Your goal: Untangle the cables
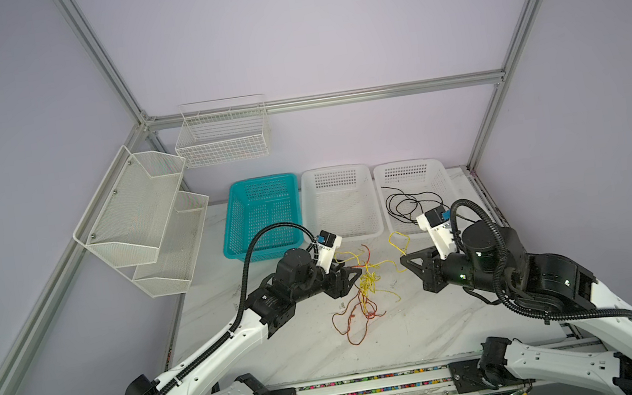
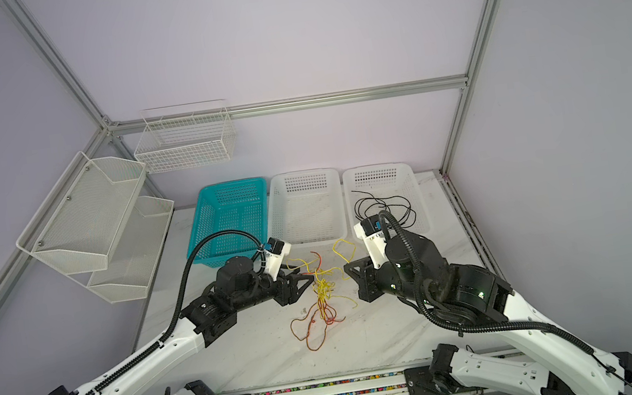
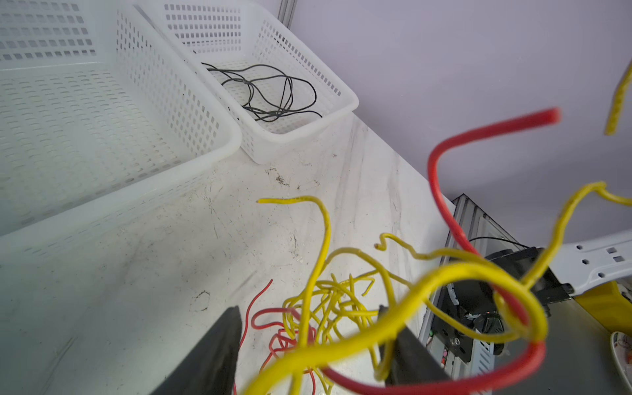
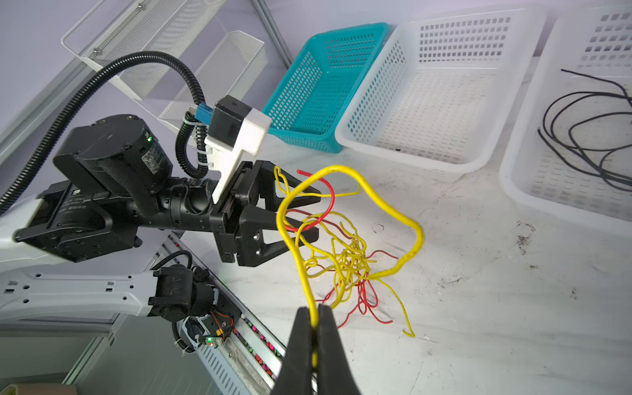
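Marble table, teal basket, middle basket, right basket, tangled yellow-red cables.

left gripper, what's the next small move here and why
Probably close the left gripper on the red cable that seems to run between its open jaws. The right gripper is shut on the yellow cable, whose loop crosses the red one, so a second grip could let the two be pulled apart.

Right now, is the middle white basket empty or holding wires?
Empty. The middle white basket shows only bare slotted floor; the black wires lie in the right-hand white basket.
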